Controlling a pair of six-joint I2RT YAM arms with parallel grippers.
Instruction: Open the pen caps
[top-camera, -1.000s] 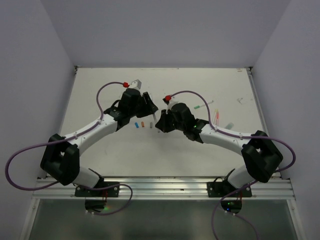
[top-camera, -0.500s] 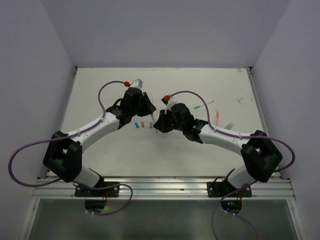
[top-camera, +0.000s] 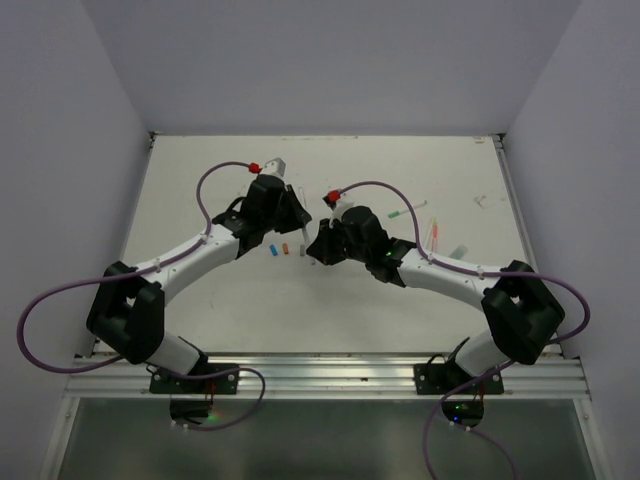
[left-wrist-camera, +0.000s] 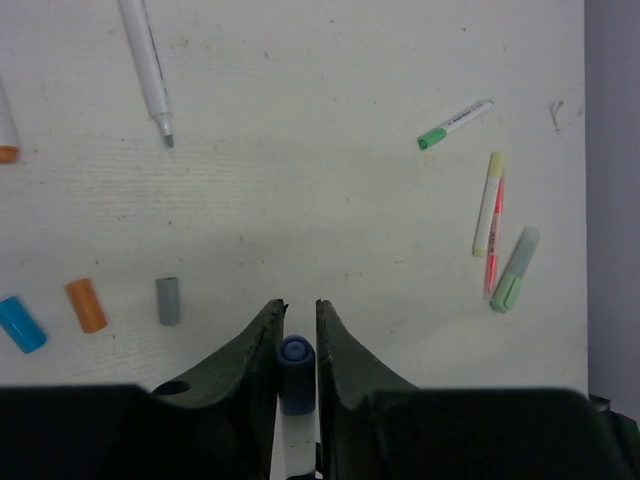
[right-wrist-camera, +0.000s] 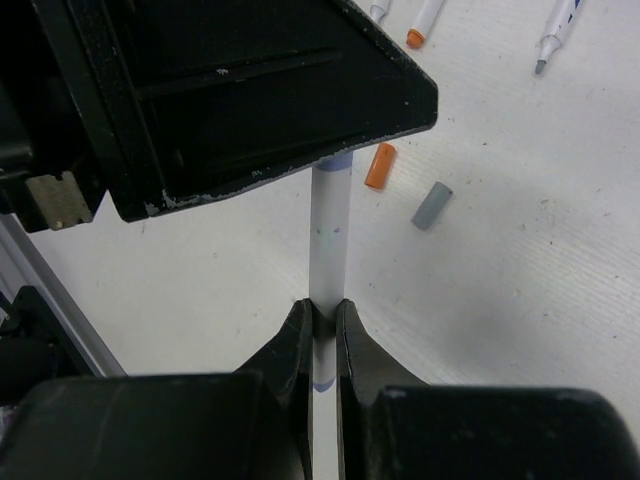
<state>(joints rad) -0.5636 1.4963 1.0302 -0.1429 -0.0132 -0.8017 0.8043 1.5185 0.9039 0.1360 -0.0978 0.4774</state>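
Observation:
My left gripper (left-wrist-camera: 300, 305) is shut on the dark blue-purple cap (left-wrist-camera: 296, 360) of a white pen, and the cap sits on the barrel. My right gripper (right-wrist-camera: 325, 308) is shut on that pen's white barrel (right-wrist-camera: 328, 240). Both grippers meet above the middle of the table, the left gripper (top-camera: 296, 213) just behind the right gripper (top-camera: 317, 245). Three loose pen caps lie on the table in a row: blue (left-wrist-camera: 21, 324), orange (left-wrist-camera: 86, 305) and grey (left-wrist-camera: 168, 300). They also show as the orange cap (right-wrist-camera: 379, 165) and the grey cap (right-wrist-camera: 432, 205).
Capped pens lie to the right: one with a green cap (left-wrist-camera: 455, 124), a yellowish one (left-wrist-camera: 489, 203), a thin red one (left-wrist-camera: 494, 245) and a mint green one (left-wrist-camera: 514, 269). An uncapped white pen (left-wrist-camera: 148, 65) lies at the far left. Purple cables arch over both arms.
My left gripper has closed onto the pen's cap, and its arm has shifted slightly toward the right gripper. The right gripper keeps its grip on the barrel.

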